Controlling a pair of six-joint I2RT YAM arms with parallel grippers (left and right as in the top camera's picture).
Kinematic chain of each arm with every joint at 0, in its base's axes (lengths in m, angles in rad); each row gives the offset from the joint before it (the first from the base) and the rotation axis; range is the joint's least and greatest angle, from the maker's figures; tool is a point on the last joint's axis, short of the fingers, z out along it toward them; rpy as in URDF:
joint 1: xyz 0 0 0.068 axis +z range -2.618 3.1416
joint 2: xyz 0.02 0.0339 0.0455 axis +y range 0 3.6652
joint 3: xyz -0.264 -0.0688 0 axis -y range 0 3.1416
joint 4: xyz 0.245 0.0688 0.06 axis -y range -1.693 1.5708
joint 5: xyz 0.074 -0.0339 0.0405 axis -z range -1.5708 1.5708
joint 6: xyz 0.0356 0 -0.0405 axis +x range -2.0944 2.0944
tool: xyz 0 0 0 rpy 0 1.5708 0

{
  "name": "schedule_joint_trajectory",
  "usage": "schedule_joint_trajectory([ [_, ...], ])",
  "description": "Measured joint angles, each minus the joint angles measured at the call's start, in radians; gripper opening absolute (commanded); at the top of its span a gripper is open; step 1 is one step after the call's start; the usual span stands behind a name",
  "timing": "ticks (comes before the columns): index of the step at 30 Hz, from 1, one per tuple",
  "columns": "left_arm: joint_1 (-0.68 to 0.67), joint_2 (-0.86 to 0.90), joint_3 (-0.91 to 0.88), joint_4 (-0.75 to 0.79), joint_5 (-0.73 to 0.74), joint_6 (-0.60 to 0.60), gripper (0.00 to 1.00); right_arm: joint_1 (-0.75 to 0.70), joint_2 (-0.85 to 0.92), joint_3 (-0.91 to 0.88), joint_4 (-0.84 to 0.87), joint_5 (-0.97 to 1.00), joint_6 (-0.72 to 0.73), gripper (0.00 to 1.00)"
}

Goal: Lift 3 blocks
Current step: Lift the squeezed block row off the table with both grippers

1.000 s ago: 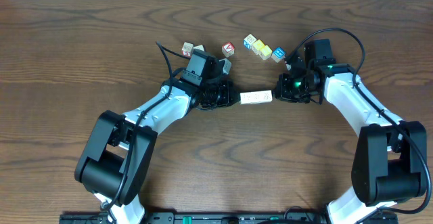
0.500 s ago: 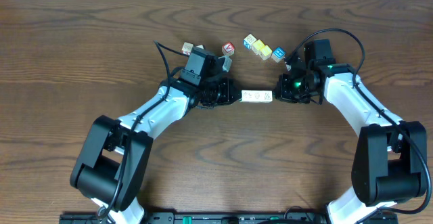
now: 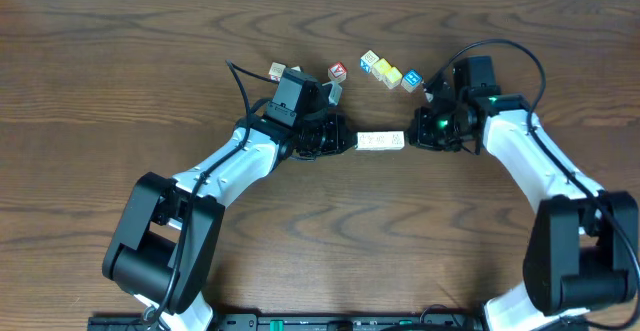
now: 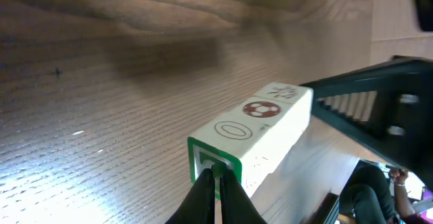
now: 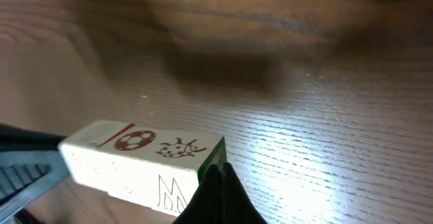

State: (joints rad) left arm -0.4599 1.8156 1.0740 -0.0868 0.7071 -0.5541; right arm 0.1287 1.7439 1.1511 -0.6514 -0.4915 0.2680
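Two-arm end squeeze on a three-cube row, centre of the surface.
Left pincer [image 3: 346, 143], fingers pressed together, butts the left end of the row of three small cream-white wooden cubes with reddish-brown printed marks [image 3: 381, 142]. Right pincer [image 3: 409, 139], also pressed together, butts the right end. Row is well above the brown wood-grain surface [image 3: 120, 91]. Best handling: equal inward push, level and synchronised rise, or the middle cube could drop.
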Motion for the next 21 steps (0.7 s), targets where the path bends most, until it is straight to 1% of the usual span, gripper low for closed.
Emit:
schedule_joint_trajectory([
  [5,0.002,0.000,0.000,0.003,0.001,-0.005,0.07,0.001,-0.038,0.000,0.001,0.002,0.000,0.01],
  [12,0.010,-0.002,0.000,-0.001,0.000,-0.019,0.07,0.020,-0.039,0.002,0.001,0.023,0.000,0.01],
  [21,0.010,-0.055,-0.001,0.002,0.020,-0.019,0.07,0.022,-0.039,0.002,-0.001,0.035,0.003,0.01],
])
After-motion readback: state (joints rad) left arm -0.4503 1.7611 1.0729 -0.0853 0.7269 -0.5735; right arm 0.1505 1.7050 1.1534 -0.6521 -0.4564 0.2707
